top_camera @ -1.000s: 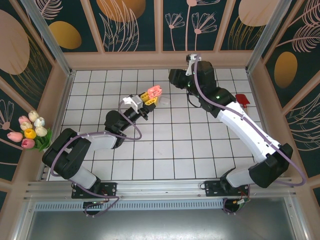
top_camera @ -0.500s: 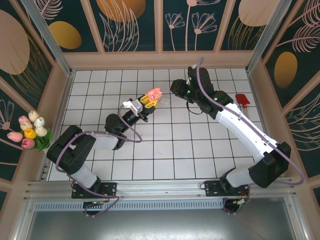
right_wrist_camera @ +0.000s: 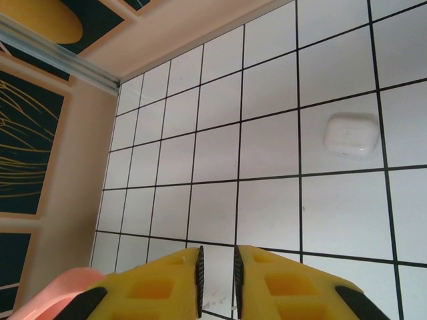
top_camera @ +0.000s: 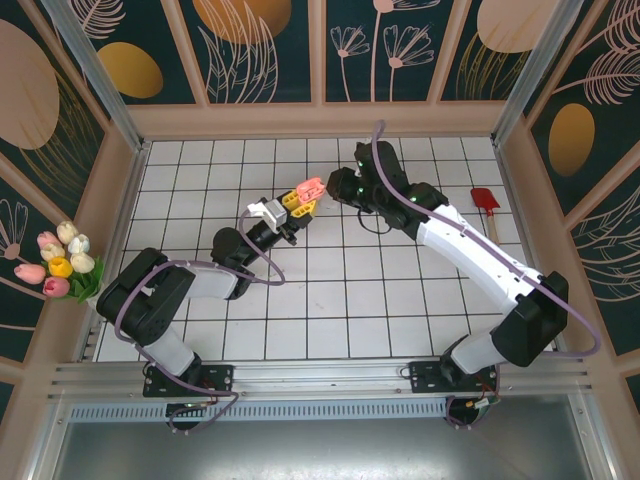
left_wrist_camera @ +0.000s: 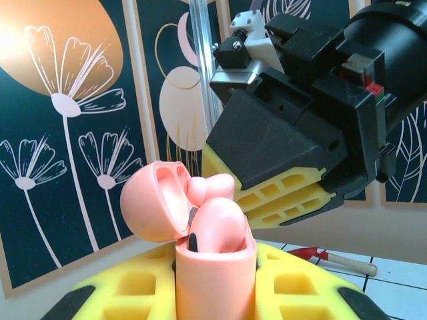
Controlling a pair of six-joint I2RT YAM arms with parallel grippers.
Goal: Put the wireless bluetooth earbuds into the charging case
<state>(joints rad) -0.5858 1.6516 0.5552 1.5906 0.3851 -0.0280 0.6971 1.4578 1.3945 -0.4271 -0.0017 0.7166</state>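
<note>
We've got the left claw (left_wrist_camera: 217,283) clamped on the pink case (left_wrist_camera: 215,270), lid (left_wrist_camera: 155,200) flipped open, with a pink earbud (left_wrist_camera: 219,223) seated inside (its base hidden). Just above it is the right claw (right_wrist_camera: 217,267), fingers nearly together with nothing visible between them. A white case (right_wrist_camera: 351,134) lies ahead on open tiles (right_wrist_camera: 267,147).

Left gripper (top_camera: 296,200) clamped, raised — right gripper (right_wrist_camera: 217,267) nearly closed, close opposite
</note>
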